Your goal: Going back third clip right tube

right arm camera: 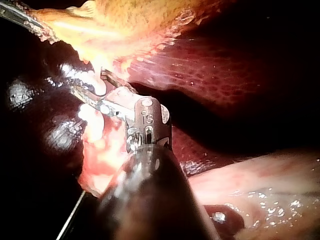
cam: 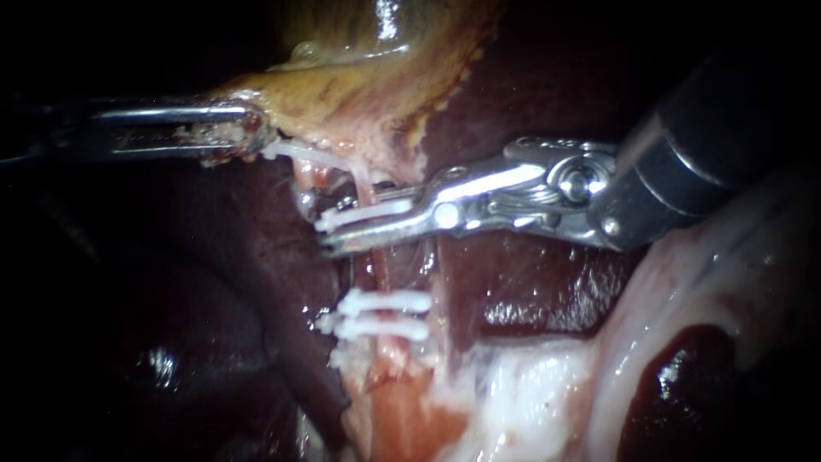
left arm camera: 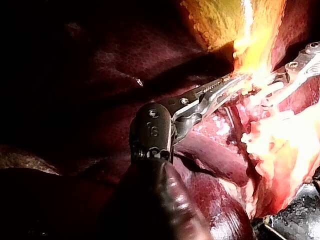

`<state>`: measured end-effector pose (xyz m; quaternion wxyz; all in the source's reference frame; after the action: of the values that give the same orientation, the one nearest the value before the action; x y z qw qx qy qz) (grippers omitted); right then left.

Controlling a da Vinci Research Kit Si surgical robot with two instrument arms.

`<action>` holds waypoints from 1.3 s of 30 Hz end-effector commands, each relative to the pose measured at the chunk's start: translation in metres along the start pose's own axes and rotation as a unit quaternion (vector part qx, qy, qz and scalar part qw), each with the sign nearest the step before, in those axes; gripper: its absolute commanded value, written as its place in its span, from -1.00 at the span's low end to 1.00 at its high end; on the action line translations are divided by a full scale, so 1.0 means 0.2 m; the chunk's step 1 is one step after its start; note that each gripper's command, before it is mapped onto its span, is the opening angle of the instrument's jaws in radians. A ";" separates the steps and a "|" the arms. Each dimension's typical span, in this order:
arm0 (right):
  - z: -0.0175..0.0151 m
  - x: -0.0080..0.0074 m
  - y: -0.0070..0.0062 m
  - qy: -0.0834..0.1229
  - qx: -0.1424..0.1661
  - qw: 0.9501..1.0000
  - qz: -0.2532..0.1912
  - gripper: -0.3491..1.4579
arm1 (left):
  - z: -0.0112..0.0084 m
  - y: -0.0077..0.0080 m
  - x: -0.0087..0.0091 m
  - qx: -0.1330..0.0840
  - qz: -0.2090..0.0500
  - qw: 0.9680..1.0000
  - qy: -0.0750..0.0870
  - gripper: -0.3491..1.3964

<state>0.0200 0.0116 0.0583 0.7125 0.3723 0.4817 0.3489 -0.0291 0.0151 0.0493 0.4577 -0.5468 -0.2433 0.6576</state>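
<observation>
Going big to small: the liver (cam: 256,257) is the dark red bed under the tube. The gallbladder (cam: 359,85) is the yellowish flap at the tube's upper end.

My left instrument (cam: 244,133) has its jaws clamped on the gallbladder's edge, off to one side of the tube (cam: 393,274). I reckon that's what keeps the tube stretched.

My right instrument (cam: 323,239) lies straight across the tube with its jaws a small way apart, one on each side of it. The white third clip (cam: 368,214) sits on the tube right between those jaws, lying along one of them. There's a dark gap between it and the other jaw, so I read the jaws as let go, not gripping anything.

Further down the tube, away from the gallbladder, two clips (cam: 385,314) sit side by side, clear of my jaws.

How I'd do the backing out:
- Slide the right instrument off along the jaws' own line, straight away from the tube.
- No twisting, and no closing up on the way.
- The risk is a jaw catching the third clip and dragging it or the tube.
- The left hold should stay steady so the tube doesn't sag onto my jaws.
</observation>
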 end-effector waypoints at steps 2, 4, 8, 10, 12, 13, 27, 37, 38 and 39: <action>-0.003 0.000 0.002 0.003 -0.004 1.000 -0.007 -0.06 | 0.000 0.000 0.000 0.000 0.000 1.000 0.000 -1.00; -0.005 -0.001 0.002 0.000 -0.004 1.000 -0.029 -0.06 | 0.000 0.000 0.000 0.000 0.000 1.000 0.000 -1.00; -0.013 -0.005 -0.002 -0.002 0.000 0.996 -0.086 -0.06 | -0.001 0.001 0.000 0.000 0.000 1.000 0.000 -1.00; -0.019 -0.008 -0.005 -0.003 0.003 0.993 -0.120 -0.06 | -0.001 0.000 0.000 0.000 0.000 1.000 0.000 -1.00; -0.027 -0.012 -0.009 -0.003 0.004 0.987 -0.160 -0.06 | -0.002 0.000 0.000 0.000 0.000 1.000 0.000 -1.00; -0.031 -0.014 -0.010 -0.003 0.004 0.985 -0.172 -0.06 | -0.002 0.000 0.000 0.000 0.000 1.000 0.000 -1.00; -0.074 -0.032 -0.022 0.004 -0.035 0.967 -0.252 -0.06 | 0.000 0.000 -0.001 0.001 0.001 1.000 0.000 -1.00; -0.080 -0.034 -0.023 -0.004 -0.034 0.964 -0.265 -0.06 | 0.015 -0.007 -0.009 0.000 0.006 1.000 0.001 -1.00; -0.080 -0.035 -0.023 -0.004 -0.034 0.964 -0.265 -0.06 | 0.018 -0.008 -0.010 -0.001 0.007 1.000 0.001 -1.00; -0.081 -0.035 -0.023 -0.004 -0.034 0.964 -0.265 -0.06 | 0.020 -0.009 -0.011 -0.002 0.008 1.000 0.001 -1.00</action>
<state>0.0034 0.0065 0.0529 0.7936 0.2087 0.5482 0.1614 -0.0325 0.0147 0.0534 0.4520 -0.5505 -0.2397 0.6597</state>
